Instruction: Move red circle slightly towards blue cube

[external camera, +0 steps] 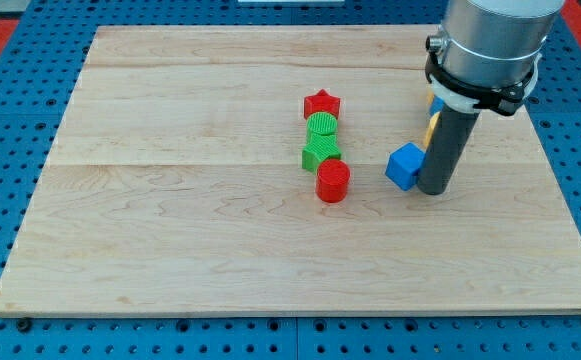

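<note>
Worktop of pale wood with a central column of four blocks: red star at the view's top, then green circle, a second green block whose shape I cannot make out, and red circle at the view's bottom, each touching or nearly touching the next. Blue cube lies toward the view's right of the red circle, with bare wood between them. My tip stands just beside the blue cube, on its right, apparently touching it. I carry no gripper, only the rod, which holds nothing. Yellow and blue pieces show partly behind the rod.

Risks, as I judge them: from this position any leftward travel shoves the blue cube instead of the red circle. Circling round to the red circle's left side may clip the green block. An off-centre push would send the circle sideways; too long a push would ram it into the cube.
</note>
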